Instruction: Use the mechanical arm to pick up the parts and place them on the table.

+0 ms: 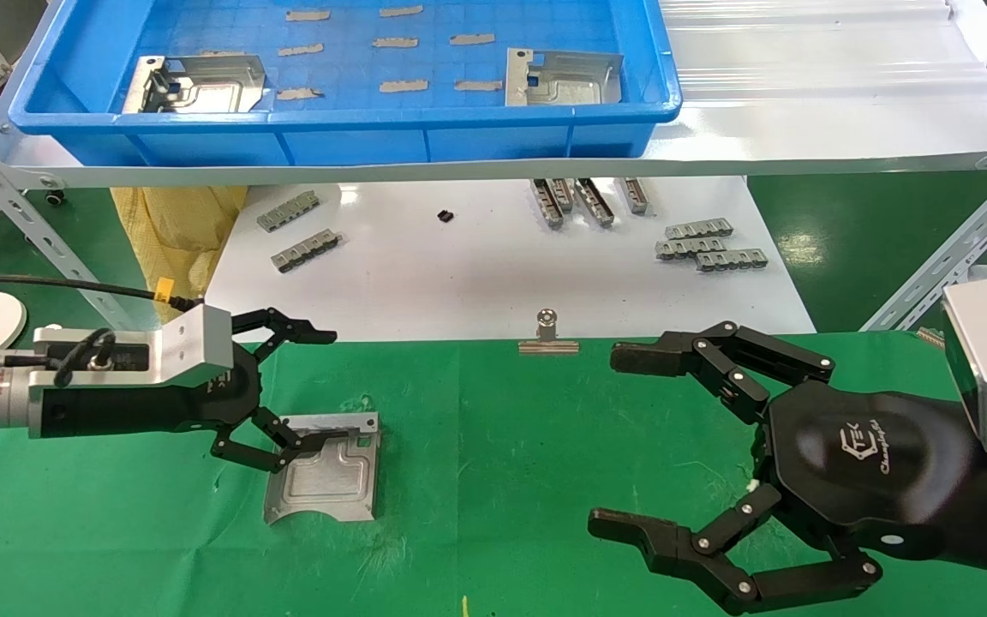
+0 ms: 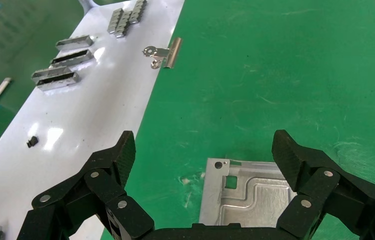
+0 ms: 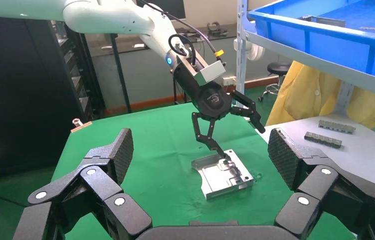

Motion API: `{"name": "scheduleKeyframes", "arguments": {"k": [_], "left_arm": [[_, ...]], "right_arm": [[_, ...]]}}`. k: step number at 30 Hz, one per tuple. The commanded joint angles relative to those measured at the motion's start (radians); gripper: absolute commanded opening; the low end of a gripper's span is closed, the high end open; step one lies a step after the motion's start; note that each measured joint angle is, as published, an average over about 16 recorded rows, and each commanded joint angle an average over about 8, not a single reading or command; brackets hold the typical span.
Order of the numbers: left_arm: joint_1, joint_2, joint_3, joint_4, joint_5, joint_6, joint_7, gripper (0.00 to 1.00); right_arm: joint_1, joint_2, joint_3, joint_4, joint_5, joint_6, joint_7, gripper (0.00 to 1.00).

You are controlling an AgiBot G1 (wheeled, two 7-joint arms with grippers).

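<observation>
left end effector (image 1: 275, 396): spread wide over the desk at about 9 o'clock in the head view, gripping nothing; one finger tip (image 1: 309, 439) hung well above the plate's top edge, the other hung clear behind it.
placed part (image 1: 326, 470): silvery stamped plate, flat on the green desk (image 1: 502, 446) under that end effector, curved edge toward 6 o'clock.
remaining parts: one plate (image 1: 195, 84) at 11 o'clock and another (image 1: 560, 77) at 12 o'clock, both in the blue bin (image 1: 356, 137) on the white shelf (image 1: 802, 120).
right end effector (image 1: 673, 446): wide open too, empty, hovering at 4 o'clock, well apart from the plate.
step in hand: looked like the release of the first plate, two more to fetch.
doing it well: i'd keep the near finger clear of the folded tab, then swing to the bin plate at 11 o'clock and close on its edges, not the flat.
watch: ribbed bars (image 1: 712, 244) on the white board (image 1: 459, 274) were not the target.
</observation>
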Motion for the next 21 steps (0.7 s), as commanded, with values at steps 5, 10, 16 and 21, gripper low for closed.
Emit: {"name": "scheduleKeyframes", "arguments": {"k": [5, 10, 16, 21], "left_arm": [[0.000, 0.000, 0.001, -0.001, 0.001, -0.001, 0.001, 1.00], [-0.001, 0.000, 0.001, -0.001, 0.001, -0.001, 0.001, 1.00], [-0.001, 0.000, 0.001, -0.001, 0.002, -0.001, 0.001, 1.00], [-0.001, 0.000, 0.002, -0.002, 0.002, -0.001, 0.001, 1.00]], "right_arm": [[0.000, 0.000, 0.000, 0.000, 0.000, 0.000, 0.000, 1.00], [0.000, 0.000, 0.000, 0.000, 0.000, 0.000, 0.000, 1.00], [0.000, 0.000, 0.000, 0.000, 0.000, 0.000, 0.000, 1.00], [0.000, 0.000, 0.000, 0.000, 0.000, 0.000, 0.000, 1.00]]}}
